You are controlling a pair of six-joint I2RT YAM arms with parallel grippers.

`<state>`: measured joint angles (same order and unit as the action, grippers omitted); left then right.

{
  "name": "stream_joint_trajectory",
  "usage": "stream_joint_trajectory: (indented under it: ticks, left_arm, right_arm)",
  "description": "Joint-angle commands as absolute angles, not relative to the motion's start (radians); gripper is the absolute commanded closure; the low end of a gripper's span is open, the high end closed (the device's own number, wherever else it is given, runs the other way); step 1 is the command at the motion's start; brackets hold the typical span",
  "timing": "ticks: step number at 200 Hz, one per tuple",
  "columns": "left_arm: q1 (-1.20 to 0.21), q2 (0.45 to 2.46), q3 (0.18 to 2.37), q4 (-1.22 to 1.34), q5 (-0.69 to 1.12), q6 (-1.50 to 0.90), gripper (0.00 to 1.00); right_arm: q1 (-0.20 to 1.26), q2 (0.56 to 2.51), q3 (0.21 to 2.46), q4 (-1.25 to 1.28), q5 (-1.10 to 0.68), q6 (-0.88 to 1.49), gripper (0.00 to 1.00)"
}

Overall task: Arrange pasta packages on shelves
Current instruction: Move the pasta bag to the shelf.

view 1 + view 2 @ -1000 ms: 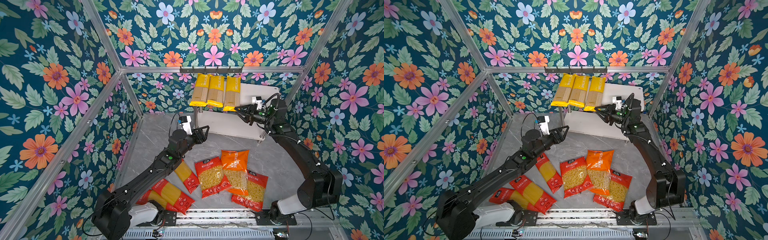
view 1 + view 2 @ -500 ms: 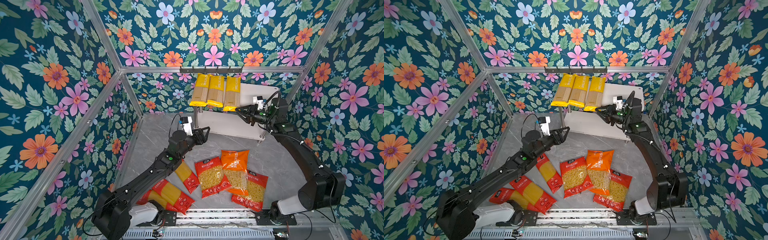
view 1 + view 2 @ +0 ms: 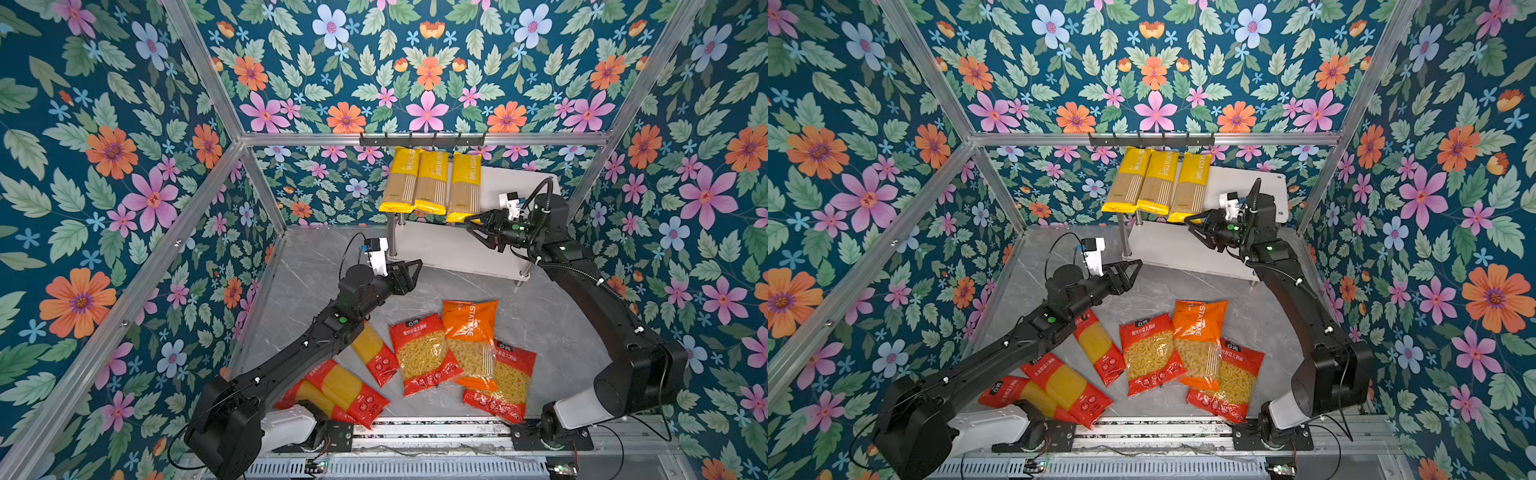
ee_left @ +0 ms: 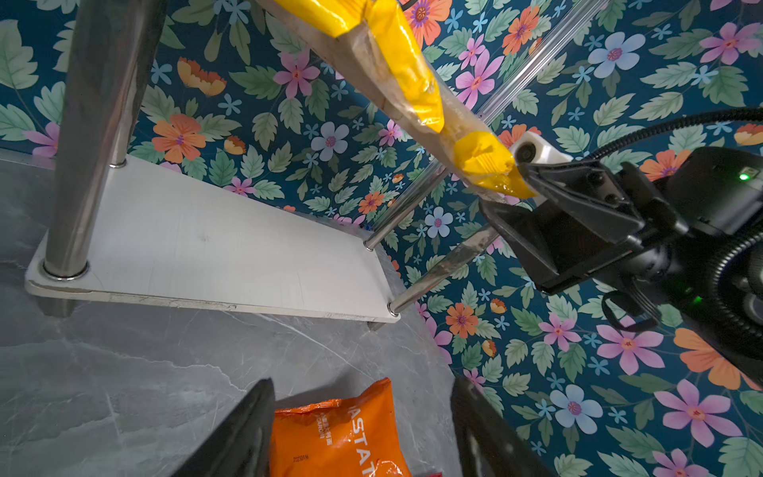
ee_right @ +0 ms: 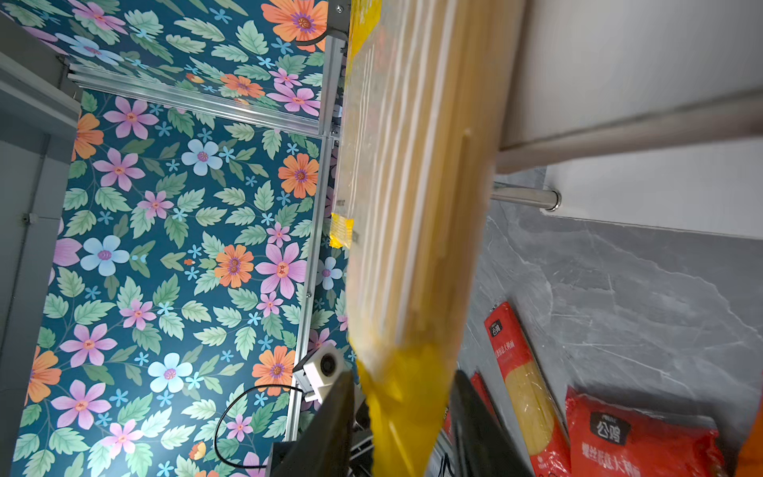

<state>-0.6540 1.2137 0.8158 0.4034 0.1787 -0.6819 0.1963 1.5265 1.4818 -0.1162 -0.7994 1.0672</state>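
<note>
My right hand (image 3: 470, 226) has its jaws partly parted around the near end of the rightmost yellow spaghetti pack (image 3: 463, 187) on the top board of the shelves (image 3: 498, 178) (pinching or not, I cannot tell). My left hand (image 3: 415, 275) hangs wide, empty, over the surface (image 3: 316, 266).

- A robot test cell in a lab, dressed up as a small shop corner
- Flowered wall panels (image 3: 124, 166) sit in a bare aluminium frame (image 3: 291, 139), so it reads as a booth and not as a real room
- Two black robot arms (image 3: 324, 332) stand bolted to a metal rail (image 3: 432, 432) at the front edge, with a small circuit board (image 3: 316, 464) exposed below it
- The floor of the booth is a grey marble-look tabletop (image 3: 316, 266)
- The shop side: small white shelves (image 3: 449, 249) on chrome posts, a black hook rail (image 3: 422, 141) and retail pasta packages (image 3: 424, 353)
</note>
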Motion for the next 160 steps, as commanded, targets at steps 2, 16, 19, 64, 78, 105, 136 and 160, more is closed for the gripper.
stream_joint_trajectory:
  ticks: [2,16,19,64,78,105,136,160]
  left_arm:
    - [-0.653,1.208,0.809,0.449,0.181,-0.68,0.3]
    - [-0.653,1.204,0.805,0.447,0.178,-0.678,0.3]
    - [-0.653,1.203,0.804,0.446,0.177,-0.677,0.3]
    - [-0.653,1.211,0.798,0.448,0.178,-0.673,0.3]
    - [-0.653,1.206,0.791,0.448,0.174,-0.672,0.3]
    - [-0.653,1.195,0.784,0.439,0.166,-0.664,0.3]
    - [-0.652,1.195,0.789,0.434,0.166,-0.658,0.3]
    - [-0.653,1.178,0.785,0.419,0.158,-0.654,0.3]
  right_arm:
    - [0.199,1.549,1.517,-0.14,-0.765,1.054,0.59]
    - [0.199,1.563,1.54,-0.165,-0.748,1.035,0.58]
    - [0.199,1.568,1.544,-0.169,-0.745,1.032,0.58]
    - [0.199,1.632,1.605,-0.194,-0.773,1.008,0.79]
    - [0.199,1.635,1.618,-0.204,-0.798,0.995,0.85]
    - [0.198,1.647,1.648,-0.204,-0.87,0.968,0.92]
    - [0.198,1.709,1.684,-0.191,-0.925,0.985,0.95]
    - [0.199,1.712,1.69,-0.222,-0.91,0.96,0.95]
